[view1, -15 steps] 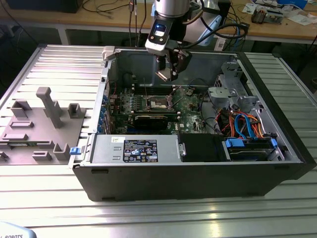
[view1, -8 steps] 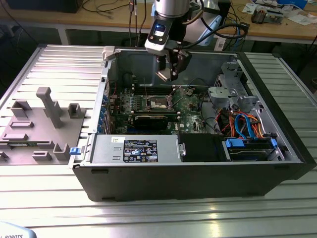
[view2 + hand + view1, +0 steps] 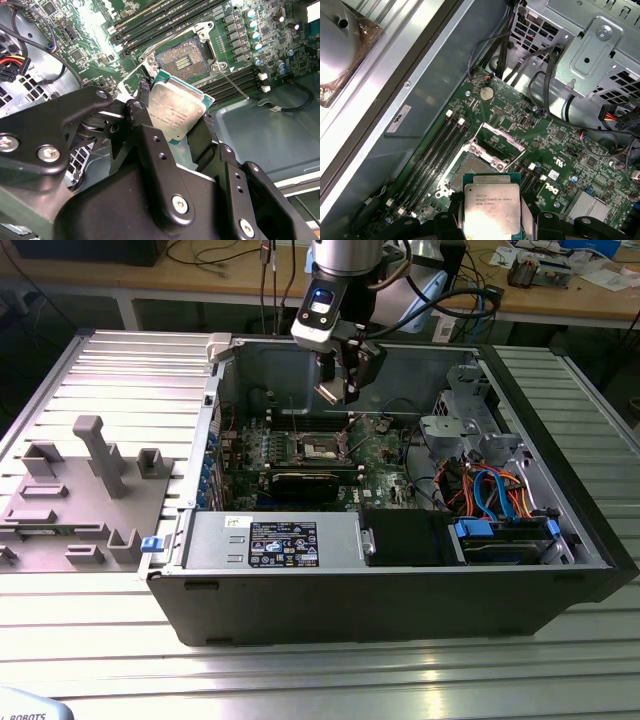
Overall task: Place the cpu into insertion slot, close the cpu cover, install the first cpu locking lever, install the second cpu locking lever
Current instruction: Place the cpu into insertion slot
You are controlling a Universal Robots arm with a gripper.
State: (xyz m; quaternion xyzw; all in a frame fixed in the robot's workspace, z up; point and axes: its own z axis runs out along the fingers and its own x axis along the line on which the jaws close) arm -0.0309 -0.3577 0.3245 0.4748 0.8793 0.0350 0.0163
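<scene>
My gripper [image 3: 343,390] hangs inside the open computer case [image 3: 380,590], above the motherboard. It is shut on the cpu [image 3: 175,107], a flat square chip with a silvery face, pinched at two opposite edges by the black fingers [image 3: 142,107]. In the first wrist view the cpu [image 3: 491,207] hovers just short of the insertion slot [image 3: 470,167], which is bare. The same slot [image 3: 184,60] shows its contact field in the second wrist view. The cpu cover [image 3: 497,142] stands swung up at the slot's far side. A thin locking lever [image 3: 235,85] sticks out, released.
Memory slots [image 3: 432,150] run beside the socket. A metal drive cage [image 3: 460,420] and blue cables [image 3: 500,490] crowd the exterior view's right. The power supply [image 3: 283,543] lies along the case front. A grey fixture [image 3: 90,460] sits outside at the exterior view's left.
</scene>
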